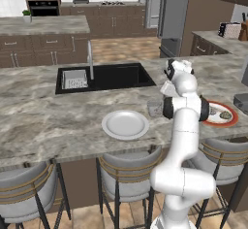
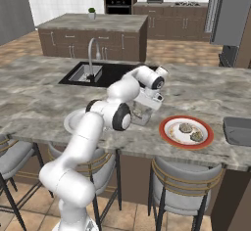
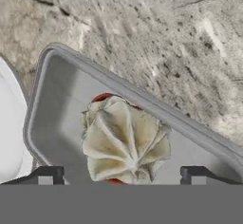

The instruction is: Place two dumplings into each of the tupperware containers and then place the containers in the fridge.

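Pleated beige dumpling (image 3: 124, 144), folds fanning from a pinched centre, red showing beneath it, lying in a shallow grey tupperware container (image 3: 57, 104) with rounded corners, near the worktop's (image 1: 43, 116) front edge, beside a white plate (image 1: 125, 124). Gripper (image 3: 122, 174) released, fingertips (image 3: 47, 174) spread wide either side of the dumpling. Two more dumplings (image 2: 191, 132) on the red-rimmed plate (image 2: 169, 139), towards the right end. Another grey container (image 2: 238, 129) beyond it.

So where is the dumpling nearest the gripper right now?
In the hand view the dumpling lies inside a grey tupperware container on the marble counter, between the open finger tips, with the white plate beside that container.
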### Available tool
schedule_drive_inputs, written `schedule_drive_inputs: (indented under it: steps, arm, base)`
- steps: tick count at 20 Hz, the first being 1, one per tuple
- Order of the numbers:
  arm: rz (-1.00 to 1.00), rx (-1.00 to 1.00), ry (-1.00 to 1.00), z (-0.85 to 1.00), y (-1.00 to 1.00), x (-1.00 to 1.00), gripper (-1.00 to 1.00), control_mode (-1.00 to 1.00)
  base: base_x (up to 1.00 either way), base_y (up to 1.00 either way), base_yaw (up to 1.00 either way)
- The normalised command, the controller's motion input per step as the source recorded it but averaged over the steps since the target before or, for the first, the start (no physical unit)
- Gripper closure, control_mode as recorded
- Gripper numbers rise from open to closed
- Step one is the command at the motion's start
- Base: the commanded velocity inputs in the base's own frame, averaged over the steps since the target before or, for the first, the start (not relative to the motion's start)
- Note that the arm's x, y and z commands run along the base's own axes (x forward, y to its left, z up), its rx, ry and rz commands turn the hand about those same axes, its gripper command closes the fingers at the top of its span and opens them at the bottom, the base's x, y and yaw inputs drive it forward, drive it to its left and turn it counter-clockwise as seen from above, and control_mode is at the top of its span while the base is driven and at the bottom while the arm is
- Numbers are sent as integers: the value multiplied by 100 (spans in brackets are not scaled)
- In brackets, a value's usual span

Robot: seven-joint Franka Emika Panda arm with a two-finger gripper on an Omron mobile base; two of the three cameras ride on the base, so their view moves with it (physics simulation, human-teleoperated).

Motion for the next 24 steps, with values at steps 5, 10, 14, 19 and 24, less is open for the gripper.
schedule_drive_inputs:
  steps: [5, 10, 14, 19, 24]
  arm:
    - [-5, 18, -74, 59, 0, -100, -100, -100]
    - [-10, 9, -72, 63, 12, -100, -100, -100]
    - [-10, -4, -58, 43, 46, -100, -100, -100]
    - [5, -40, -13, 79, 49, -98, -100, -100]
    - [18, -53, 10, 39, 10, -39, -100, -100]
  base:
    - [0, 0, 0]
    - [0, 0, 0]
    - [0, 0, 0]
    - [0, 0, 0]
    - [0, 0, 0]
